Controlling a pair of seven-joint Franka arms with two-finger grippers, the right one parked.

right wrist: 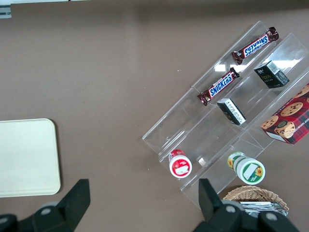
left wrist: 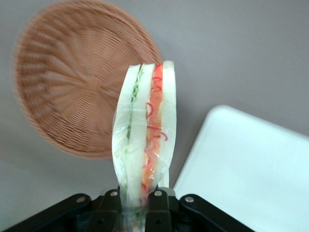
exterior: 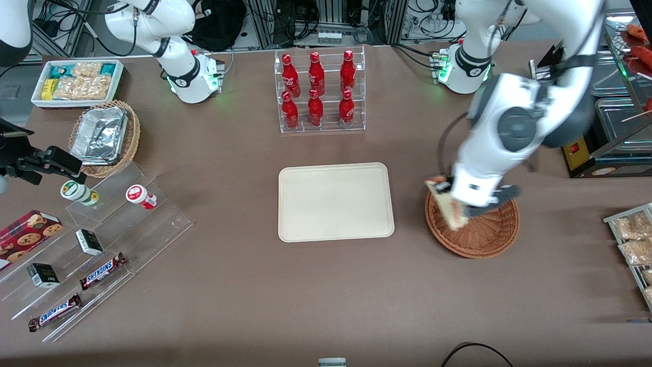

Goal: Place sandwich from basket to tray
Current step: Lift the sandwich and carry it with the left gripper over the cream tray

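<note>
Pinched between the fingers of the gripper (left wrist: 136,203), the sandwich (left wrist: 145,133) hangs clear of the wicker, its long axis running straight out from the jaws, bread slices on edge with the red and green filling showing between them. From the wrist camera the fingers press on the narrow end and the rest of the wedge sticks out over the table, with the basket (left wrist: 72,87) to one side of it and the tray (left wrist: 251,169) to the other.

From the front, the gripper (exterior: 461,201) sits over the basket's (exterior: 484,239) rim on the side facing the tray, and the sandwich (exterior: 448,201) tilts across that rim rather than lying inside. So the lift looks done, I'd say, and the carry is what remains.

What matters now is direction: the tray (exterior: 336,201) lies sideways from the gripper, toward the parked arm's end of the table, at about the same distance from the front camera. Bare tabletop separates the basket from the tray's nearest edge. A level sweep that way should bring the wedge over the cream surface, which has nothing on it.

Farther off stands the bottle rack (exterior: 320,92), well apart from that path.
</note>
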